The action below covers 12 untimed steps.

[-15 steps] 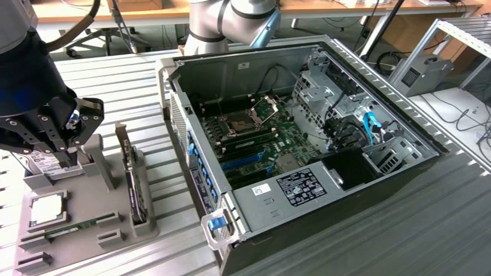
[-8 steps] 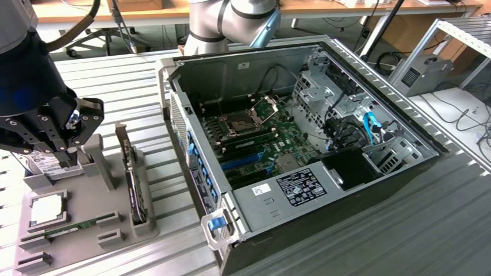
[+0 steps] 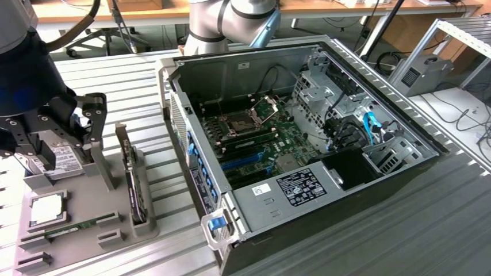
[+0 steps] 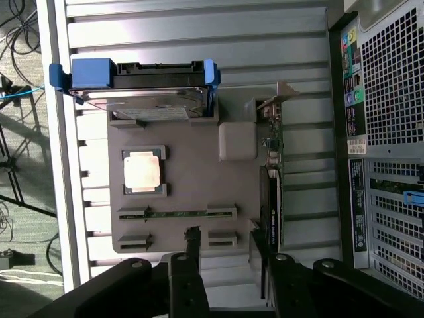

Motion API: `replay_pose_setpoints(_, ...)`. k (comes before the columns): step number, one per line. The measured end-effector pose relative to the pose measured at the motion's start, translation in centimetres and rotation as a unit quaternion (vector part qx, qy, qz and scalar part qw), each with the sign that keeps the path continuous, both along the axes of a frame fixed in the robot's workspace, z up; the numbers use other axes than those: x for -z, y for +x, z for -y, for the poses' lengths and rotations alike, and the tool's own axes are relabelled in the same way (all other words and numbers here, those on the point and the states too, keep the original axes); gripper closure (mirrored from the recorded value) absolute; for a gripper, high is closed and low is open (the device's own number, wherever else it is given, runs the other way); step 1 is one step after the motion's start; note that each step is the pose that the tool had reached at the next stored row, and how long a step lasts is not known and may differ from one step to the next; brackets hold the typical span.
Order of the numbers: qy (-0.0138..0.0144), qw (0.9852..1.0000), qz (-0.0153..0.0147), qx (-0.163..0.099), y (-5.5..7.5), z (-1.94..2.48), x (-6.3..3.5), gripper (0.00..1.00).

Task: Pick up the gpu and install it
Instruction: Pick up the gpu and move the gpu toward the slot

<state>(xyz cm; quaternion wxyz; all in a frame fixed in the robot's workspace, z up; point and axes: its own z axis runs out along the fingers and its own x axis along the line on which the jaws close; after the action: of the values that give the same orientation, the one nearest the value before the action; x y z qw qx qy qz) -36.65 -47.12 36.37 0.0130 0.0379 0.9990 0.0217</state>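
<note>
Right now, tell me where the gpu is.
On the exterior view's left, the gpu stands on edge in the gray tray, beside the open computer case.

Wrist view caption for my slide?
Open gripper over the gray parts holder; gpu stands on edge in its slot.

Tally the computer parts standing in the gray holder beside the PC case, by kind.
gpu: 1
hard drive: 1
processor chip: 1
memory stick: 1
Total: 4
</note>
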Motion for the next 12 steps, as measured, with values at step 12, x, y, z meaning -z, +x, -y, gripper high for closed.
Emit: replay_pose_setpoints(12, 0.0001, 1.0000, 0.0000, 0.000, 0.00, 0.00, 0.01, 0.52)
